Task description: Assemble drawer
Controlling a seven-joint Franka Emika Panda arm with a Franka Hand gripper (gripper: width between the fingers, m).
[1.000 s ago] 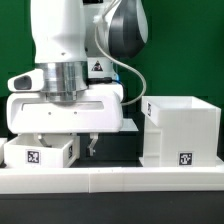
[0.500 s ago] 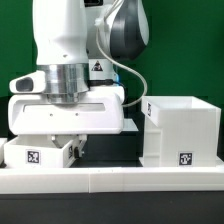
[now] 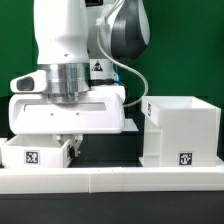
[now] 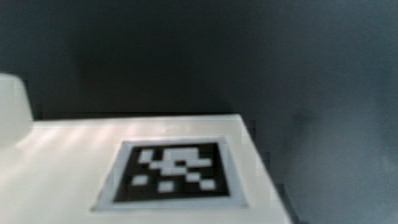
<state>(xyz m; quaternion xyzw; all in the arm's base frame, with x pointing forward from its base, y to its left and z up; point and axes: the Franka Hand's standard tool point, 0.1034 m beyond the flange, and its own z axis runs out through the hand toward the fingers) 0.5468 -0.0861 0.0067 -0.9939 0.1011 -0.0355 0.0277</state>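
A small white tray with a square tag stands at the exterior view's left, behind the low front wall. The large white cube housing, also tagged, stands at the exterior view's right. My gripper hangs low at the tray's right wall, and one finger shows on each side of that wall. The gripper is closed on that wall. The wrist view shows a white tagged surface close below, with no fingers in sight. The edge of what looks like a second tray shows at the exterior view's far left.
A low white border wall runs along the front. Dark table top lies between the tray and the housing. A green backdrop is behind the arm.
The hand has stayed in place, but the fingers are now closed on the tray's right wall. The tray has shifted slightly left, and the housing has not moved.
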